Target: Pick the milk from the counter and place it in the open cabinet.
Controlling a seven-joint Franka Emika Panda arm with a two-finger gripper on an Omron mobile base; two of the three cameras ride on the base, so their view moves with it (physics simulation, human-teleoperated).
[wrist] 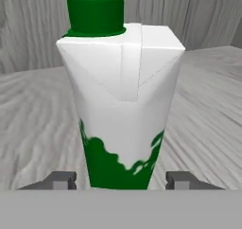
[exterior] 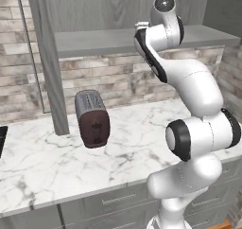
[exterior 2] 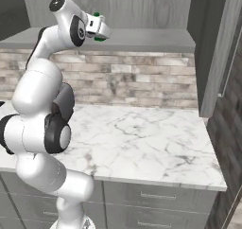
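The counter (exterior: 142,143) lay below w/ a brown toaster (exterior: 92,118) on it, well under the cabinet (exterior 2: 142,39) shelf. The gripper (exterior 2: 98,28) was up at shelf level; its fingertips (wrist: 60,180) stood either side of the milk (wrist: 124,100) base, but actual contact couldn't be told. Carton upright, over the shelf.

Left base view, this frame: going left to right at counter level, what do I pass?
Cabinet side panel → brown toaster → bare marble counter → the robot arm's white body.
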